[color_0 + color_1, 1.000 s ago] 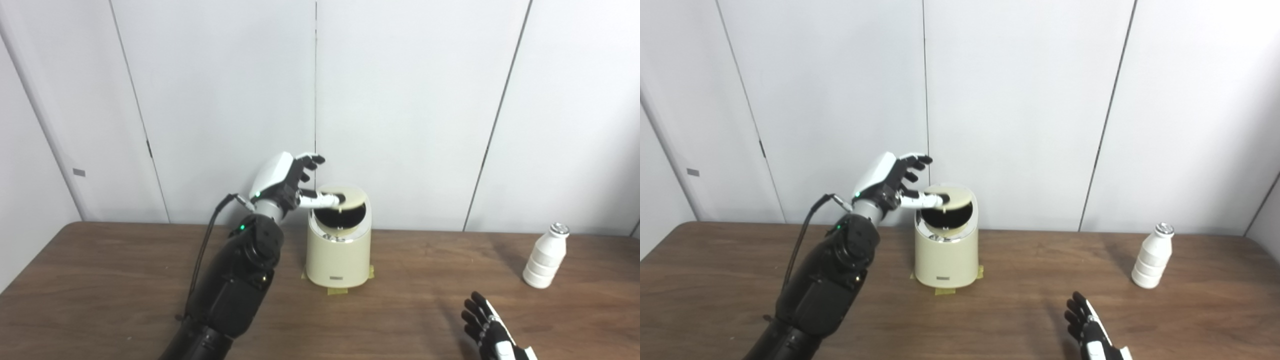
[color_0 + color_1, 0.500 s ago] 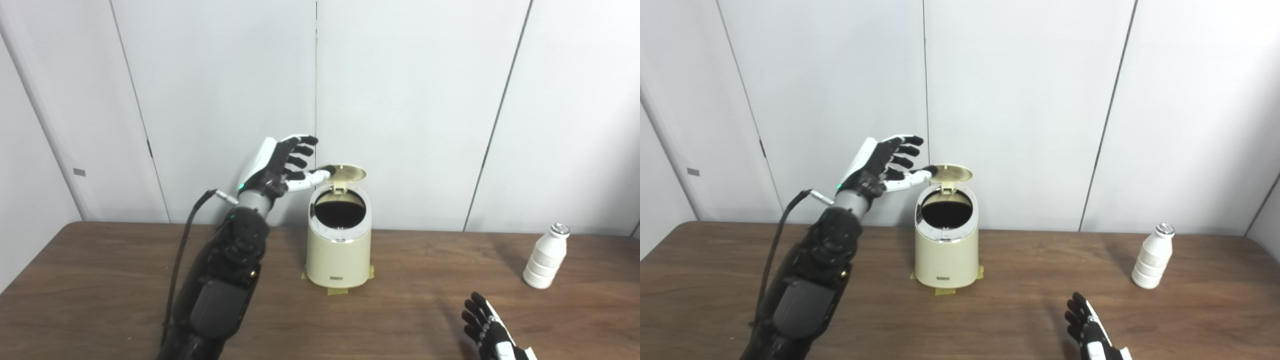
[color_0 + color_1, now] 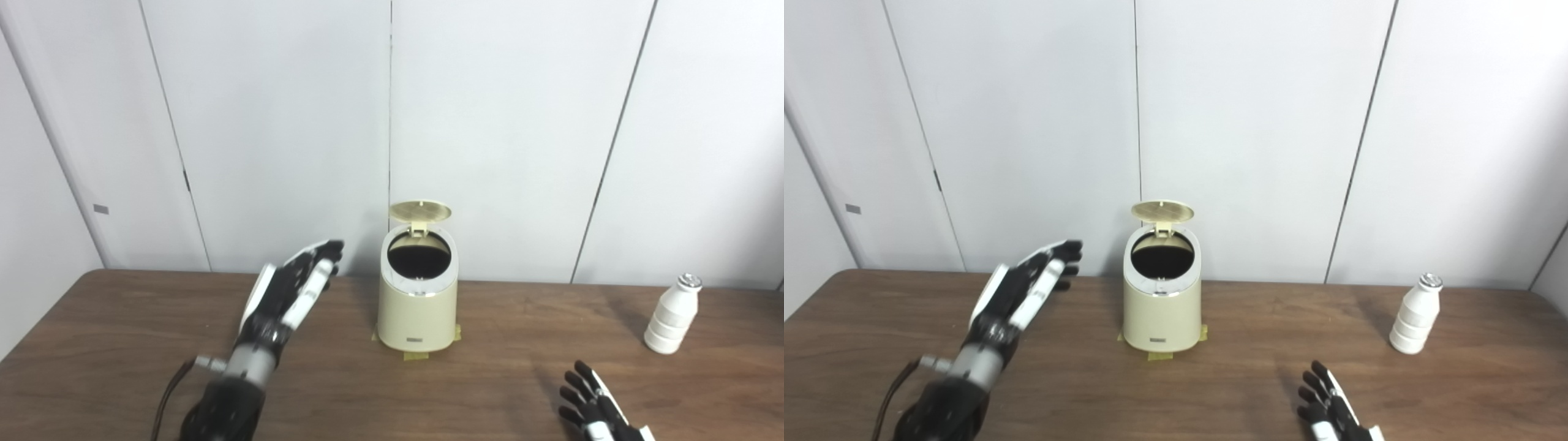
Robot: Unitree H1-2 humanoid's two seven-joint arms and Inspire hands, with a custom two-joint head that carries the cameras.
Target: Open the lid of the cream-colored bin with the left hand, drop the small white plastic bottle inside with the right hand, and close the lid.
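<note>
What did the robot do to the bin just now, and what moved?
The left robot hand flipped the lid up, let go, and pulled back away from the bin. The bin now stands open. The bottle and right robot hand stayed put.

A brown wooden table (image 3: 122, 331) is filling the bottom of the view. Behind it a white wall (image 3: 502, 122) of flat panels is standing, with thin dark lines running between them. A small grey tag (image 3: 101, 209) is sitting on the left panel.
</note>
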